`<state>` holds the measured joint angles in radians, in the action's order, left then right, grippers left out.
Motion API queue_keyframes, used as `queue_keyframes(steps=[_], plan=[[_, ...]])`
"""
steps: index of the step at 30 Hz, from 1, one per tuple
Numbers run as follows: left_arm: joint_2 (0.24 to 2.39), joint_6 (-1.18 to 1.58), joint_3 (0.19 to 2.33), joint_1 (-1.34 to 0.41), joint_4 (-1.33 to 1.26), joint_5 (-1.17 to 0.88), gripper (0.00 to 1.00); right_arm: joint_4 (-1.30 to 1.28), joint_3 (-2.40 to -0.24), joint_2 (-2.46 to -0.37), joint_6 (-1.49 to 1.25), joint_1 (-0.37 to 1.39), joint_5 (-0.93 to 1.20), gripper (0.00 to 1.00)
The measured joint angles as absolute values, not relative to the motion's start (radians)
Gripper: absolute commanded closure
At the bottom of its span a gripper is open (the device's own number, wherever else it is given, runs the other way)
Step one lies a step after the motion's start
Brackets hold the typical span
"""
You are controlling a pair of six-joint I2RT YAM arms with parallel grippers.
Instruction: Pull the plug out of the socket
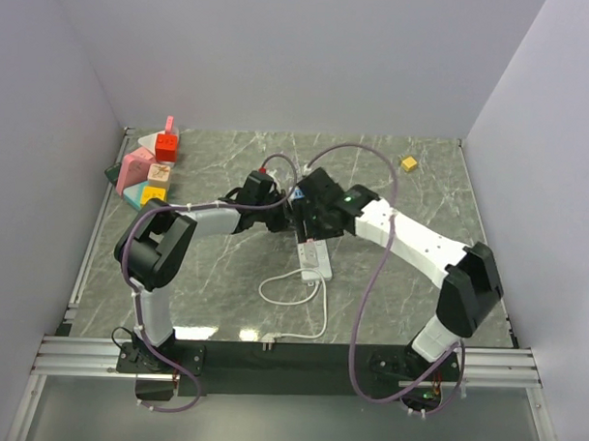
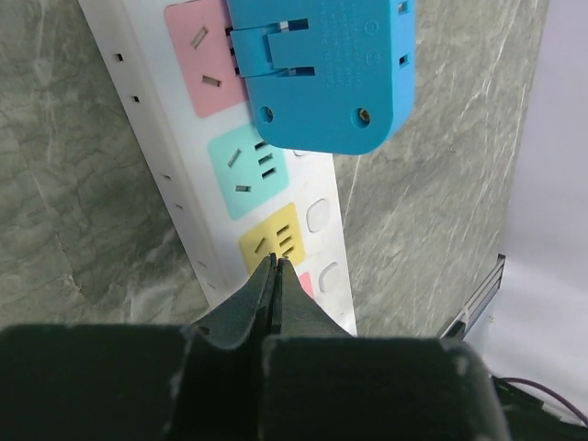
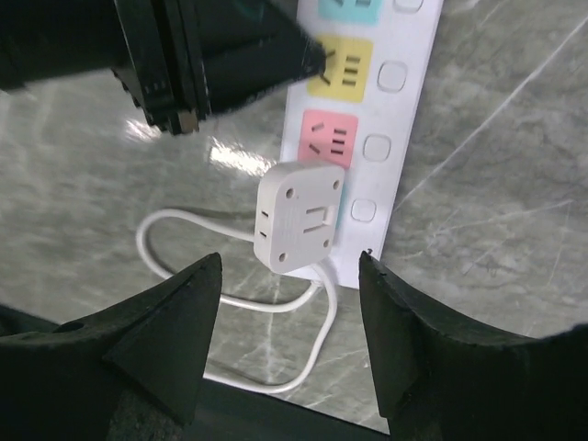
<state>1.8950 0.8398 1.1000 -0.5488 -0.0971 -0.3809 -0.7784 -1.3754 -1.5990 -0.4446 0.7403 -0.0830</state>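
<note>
Lying on the marble table (image 3: 496,184), the white power strip (image 3: 413,110) carries a white plug (image 3: 299,216) in its last socket at the cable end, next to the pink socket (image 3: 323,138). The right tool (image 3: 289,262) hangs over this plug with its fingers apart, one on each side, not touching it. The left tool (image 2: 274,266) has its fingers together, the tips on the yellow socket (image 2: 276,234). A blue plug (image 2: 322,73) sits further along the strip.
</note>
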Motion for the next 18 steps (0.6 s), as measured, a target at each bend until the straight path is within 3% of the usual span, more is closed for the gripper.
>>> queue_keyframes(steps=[9, 15, 18], plan=[[1.895, 0.863, 1.065, -0.546, -0.118, -0.381, 0.99, -0.825, -1.379, -1.752, -0.469, 0.882, -0.221, 0.32], [1.895, 0.87, 1.062, -0.542, -0.125, -0.381, 0.99, -0.828, -1.391, -1.817, -0.501, 0.893, -0.299, 0.48], [1.895, 0.876, 1.055, -0.542, -0.138, -0.383, 0.99, -0.823, -1.391, -1.823, -0.509, 0.887, -0.307, 0.63]])
